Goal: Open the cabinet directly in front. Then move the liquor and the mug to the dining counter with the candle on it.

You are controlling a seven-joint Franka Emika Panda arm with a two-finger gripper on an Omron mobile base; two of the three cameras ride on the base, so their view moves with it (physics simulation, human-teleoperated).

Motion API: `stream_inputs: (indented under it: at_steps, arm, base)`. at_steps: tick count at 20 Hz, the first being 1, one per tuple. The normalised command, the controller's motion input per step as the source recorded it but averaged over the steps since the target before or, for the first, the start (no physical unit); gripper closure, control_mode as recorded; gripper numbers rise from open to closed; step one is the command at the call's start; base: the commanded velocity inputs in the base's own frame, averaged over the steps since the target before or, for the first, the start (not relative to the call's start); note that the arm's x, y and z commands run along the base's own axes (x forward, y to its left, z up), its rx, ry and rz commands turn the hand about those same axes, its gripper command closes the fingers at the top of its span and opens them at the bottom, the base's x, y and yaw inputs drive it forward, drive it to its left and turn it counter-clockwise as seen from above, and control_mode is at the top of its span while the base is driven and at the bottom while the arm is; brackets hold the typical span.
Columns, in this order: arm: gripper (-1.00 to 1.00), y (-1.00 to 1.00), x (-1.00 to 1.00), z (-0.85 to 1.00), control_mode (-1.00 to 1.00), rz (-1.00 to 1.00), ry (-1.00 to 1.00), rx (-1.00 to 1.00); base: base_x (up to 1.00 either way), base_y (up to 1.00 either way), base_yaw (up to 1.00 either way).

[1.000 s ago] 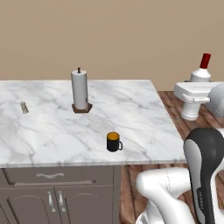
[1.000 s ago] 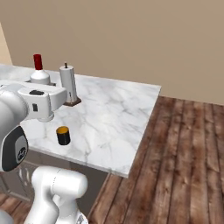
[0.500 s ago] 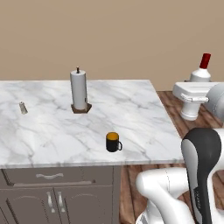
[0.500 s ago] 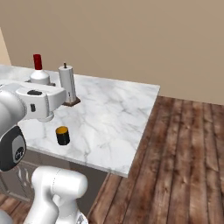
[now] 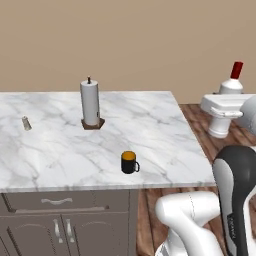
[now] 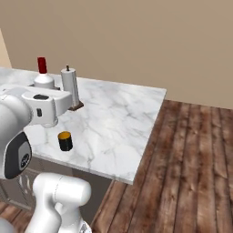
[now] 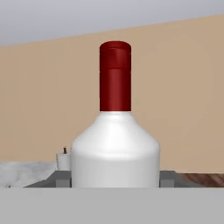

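Note:
My gripper (image 7: 114,180) is shut on the liquor (image 7: 115,144), a white bottle with a red cap, held upright. In the left base view the liquor (image 5: 233,80) is held between the fingers, off the right end of the dining counter (image 5: 150,120). In the right base view the liquor (image 6: 42,75) is above the counter's near left part (image 6: 123,109). The black mug (image 5: 129,162) with its orange inside stands near the counter's front edge, and shows as well in the right base view (image 6: 65,141). The small candle (image 5: 26,123) stands at the far left. The cabinet is out of view.
A tall white paper-towel roll (image 5: 90,104) on a brown base stands mid-counter, behind the mug. Dark base cabinets with silver handles (image 5: 55,202) sit under the marble top. A wood floor (image 6: 191,159) lies to the right of the counter, and a beige wall behind it.

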Motion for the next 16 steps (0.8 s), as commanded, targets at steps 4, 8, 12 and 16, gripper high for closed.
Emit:
stream_inputs:
  at_steps: [4,8,12,16]
  arm:
    - [1.0,-0.27,0.0,-0.13,-1.0,0.13,0.0,0.0]
    - [1.0,-0.33,0.0,-0.18,-1.0,0.16,0.0,0.0]
    - [1.0,-0.34,0.0,-0.19,-1.0,0.16,0.01,0.0]
    - [1.0,-0.34,0.0,-0.18,-1.0,0.16,0.0,0.0]
  base:
    - [0.0,0.0,0.0]
    - [0.0,0.0,0.0]
    - [0.0,0.0,0.0]
    - [0.0,0.0,0.0]
